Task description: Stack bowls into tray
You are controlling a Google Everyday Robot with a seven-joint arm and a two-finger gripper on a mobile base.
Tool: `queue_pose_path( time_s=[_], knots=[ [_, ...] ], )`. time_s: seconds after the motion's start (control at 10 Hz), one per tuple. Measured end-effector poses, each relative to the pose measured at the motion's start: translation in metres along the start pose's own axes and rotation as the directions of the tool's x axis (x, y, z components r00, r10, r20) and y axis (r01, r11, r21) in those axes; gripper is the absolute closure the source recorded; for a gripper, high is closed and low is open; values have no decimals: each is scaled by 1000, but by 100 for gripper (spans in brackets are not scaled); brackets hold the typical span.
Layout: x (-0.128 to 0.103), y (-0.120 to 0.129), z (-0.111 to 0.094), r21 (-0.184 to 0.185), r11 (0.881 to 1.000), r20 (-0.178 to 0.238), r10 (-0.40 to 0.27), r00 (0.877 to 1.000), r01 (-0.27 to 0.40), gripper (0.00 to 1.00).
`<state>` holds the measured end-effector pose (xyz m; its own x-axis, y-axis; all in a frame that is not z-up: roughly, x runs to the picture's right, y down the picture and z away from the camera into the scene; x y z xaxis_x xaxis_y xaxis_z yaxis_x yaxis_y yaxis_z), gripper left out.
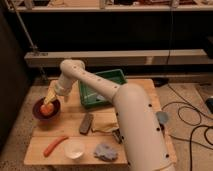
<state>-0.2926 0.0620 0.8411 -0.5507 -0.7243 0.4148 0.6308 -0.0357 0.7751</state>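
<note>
A white robot arm [95, 80] reached across a wooden table [35, 150], and its gripper [50, 96] hung low at the rim of a dark red bowl [37, 113]. Whether the gripper was spread or pressed together could not be told.

The red bowl sat directly beneath the gripper. It was round and deep, with an orange object [46, 109], perhaps a fruit, lying inside. The gripper's place at the bowl's edge suited a rim grasp, which was probably the step in hand, since the bowl had to be lifted into the tray.

The green tray [117, 74] lay to the right of the gripper in the view and a little farther back. It was rectangular with low walls, partly hidden by the arm, and no bowl showed in it.

A small white bowl [74, 148] stood nearer the camera than the gripper, at the table's front, not yet stacked. An orange carrot-like piece [55, 145] lay just beside that bowl. A dark oblong object [86, 123] and a grey-blue cloth [106, 151] lay farther right.
</note>
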Motion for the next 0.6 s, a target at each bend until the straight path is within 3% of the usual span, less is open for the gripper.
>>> queue_pose_path(
  time_s=[0.6],
  knots=[
    [-5, 12, -9, -11, 1000, -11, 5, 1000, -5, 20]
  ],
)
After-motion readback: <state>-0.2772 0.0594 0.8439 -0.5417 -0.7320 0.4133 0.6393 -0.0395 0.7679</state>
